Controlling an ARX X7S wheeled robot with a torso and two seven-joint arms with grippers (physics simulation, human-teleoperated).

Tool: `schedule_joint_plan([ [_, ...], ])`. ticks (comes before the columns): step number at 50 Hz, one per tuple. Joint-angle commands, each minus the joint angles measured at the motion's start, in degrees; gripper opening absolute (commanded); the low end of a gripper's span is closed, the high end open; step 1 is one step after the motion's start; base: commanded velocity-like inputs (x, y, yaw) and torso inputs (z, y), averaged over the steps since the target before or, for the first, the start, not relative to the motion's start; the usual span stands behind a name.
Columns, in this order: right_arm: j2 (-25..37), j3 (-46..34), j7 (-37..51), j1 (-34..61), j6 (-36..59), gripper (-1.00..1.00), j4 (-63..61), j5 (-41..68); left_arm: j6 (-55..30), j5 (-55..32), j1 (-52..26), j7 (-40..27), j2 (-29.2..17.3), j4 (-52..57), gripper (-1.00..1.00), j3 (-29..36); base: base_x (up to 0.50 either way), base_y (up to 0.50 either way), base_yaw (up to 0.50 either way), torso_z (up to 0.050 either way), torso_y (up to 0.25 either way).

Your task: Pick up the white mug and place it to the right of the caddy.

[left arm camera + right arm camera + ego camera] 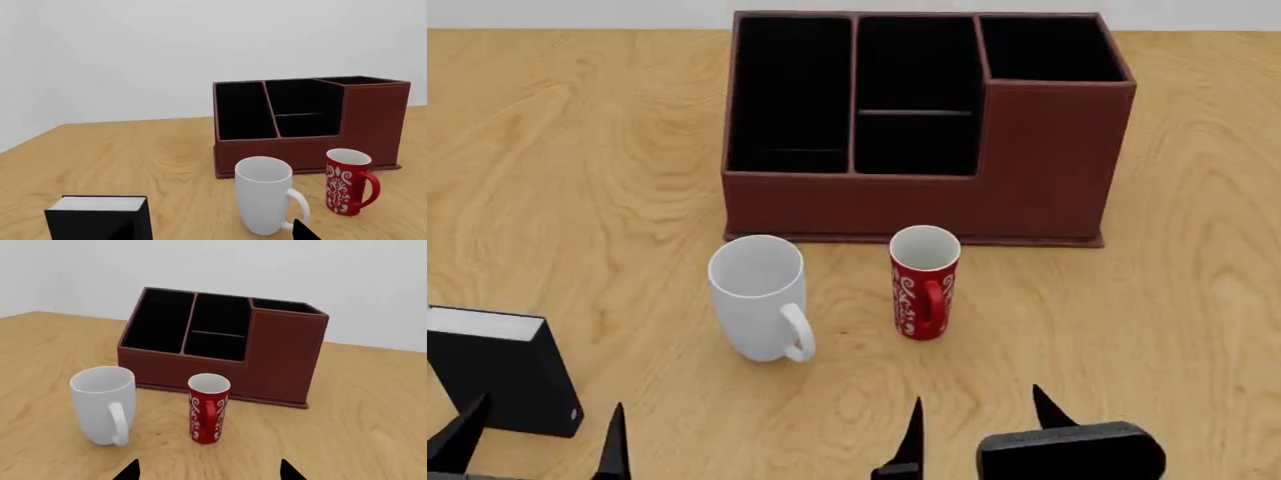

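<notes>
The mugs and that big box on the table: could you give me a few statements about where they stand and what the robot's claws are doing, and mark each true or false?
1. The white mug stands upright, left of the red mug in the head view. True.
2. The red mug sits inside the caddy. False: it stands on the table in front of the caddy.
3. The right gripper holds the white mug. False: it is open and empty, short of both mugs.
4. The caddy's compartments look empty. True.
5. The black box lies right of the caddy. False: it stands near the left gripper.
</notes>
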Motion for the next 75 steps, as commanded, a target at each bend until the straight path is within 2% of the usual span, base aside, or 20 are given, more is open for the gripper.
schedule_joint_plan([
  [1,2.38,-0.91,0.94,5.82,12.89,1.00,-9.60,-0.62,-9.39,-0.14,-3.08,-0.95,-1.78,7.34,1.00,1.11,0.00,0.00,0.00,0.000,0.000],
  [16,3.97,-1.14,0.76,12.34,20.53,1.00,-14.09,-0.21,-15.96,-1.73,-7.37,-1.12,-3.29,12.77,1.00,0.62,0.00,0.00,0.00,0.000,0.000],
  [21,4.33,-1.51,1.78,12.16,18.79,1.00,-13.18,-1.16,-17.55,-0.33,-7.99,-1.82,-4.12,13.04,1.00,2.06,0.00,0.00,0.00,0.000,0.000],
  [38,4.92,-0.54,1.54,11.01,19.13,1.00,-15.07,0.36,-15.95,-1.35,-7.85,-2.49,-4.44,14.48,1.00,2.08,0.01,0.00,0.00,0.000,0.000],
  [75,5.71,-0.98,2.48,11.95,19.85,1.00,-15.58,1.29,-15.73,-2.00,-8.31,-3.75,-5.80,14.34,1.00,3.54,0.24,-0.01,0.00,0.000,0.000],
])
